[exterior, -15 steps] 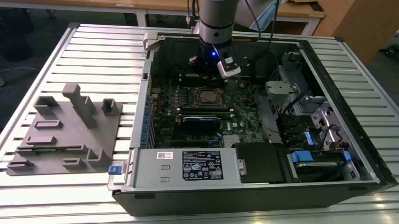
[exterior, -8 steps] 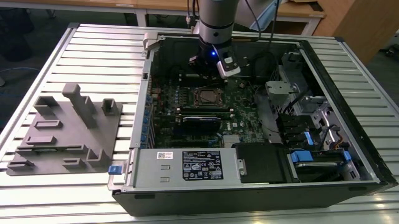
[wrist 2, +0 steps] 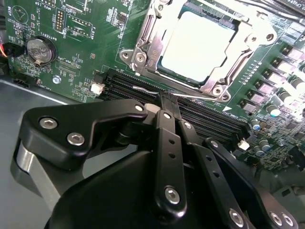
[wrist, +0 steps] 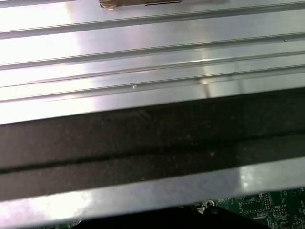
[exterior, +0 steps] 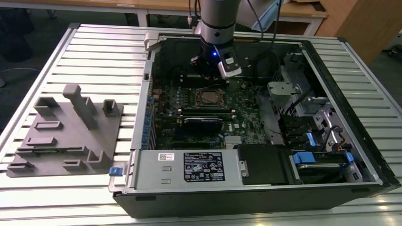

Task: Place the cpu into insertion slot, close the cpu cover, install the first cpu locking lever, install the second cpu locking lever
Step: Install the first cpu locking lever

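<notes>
Fingers of the gripper are pressed together with no gap. Their tips meet a thin wire locking lever that runs along the edge of the insertion slot nearest the gripper. Whether the wire is pinched or only touched I cannot tell. The cpu lies flat in that slot, its pale metal top showing through the window of the cpu cover, which lies down over its edges. Long black memory slots run just beside the lever, and a coin battery sits well apart on the green board.

In the exterior view the arm reaches down into the open computer case, with black cables just beside it. A blue-labelled card stands between the socket and the power supply. A grey fixture block rests on the slatted table, to the exterior view's left of the case.
</notes>
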Tool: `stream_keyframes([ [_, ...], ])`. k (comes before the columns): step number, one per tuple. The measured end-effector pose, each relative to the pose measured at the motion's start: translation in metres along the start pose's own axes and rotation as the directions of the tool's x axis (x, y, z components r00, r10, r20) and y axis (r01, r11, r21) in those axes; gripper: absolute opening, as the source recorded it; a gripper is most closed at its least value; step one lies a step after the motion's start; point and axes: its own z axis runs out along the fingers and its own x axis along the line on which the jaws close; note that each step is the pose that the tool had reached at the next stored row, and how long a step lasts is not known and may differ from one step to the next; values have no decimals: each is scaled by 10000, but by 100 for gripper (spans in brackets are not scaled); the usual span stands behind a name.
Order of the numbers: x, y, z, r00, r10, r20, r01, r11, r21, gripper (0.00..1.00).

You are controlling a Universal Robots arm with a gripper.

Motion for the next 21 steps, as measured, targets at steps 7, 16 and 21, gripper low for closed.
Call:
stream_keyframes([
  [7,0,0,3,9993,381,54,-381,9993,16,11],
  [16,6,-1,3,9987,504,72,-504,9987,11,11],
  [21,7,-1,6,9985,547,77,-547,9985,14,11],
])
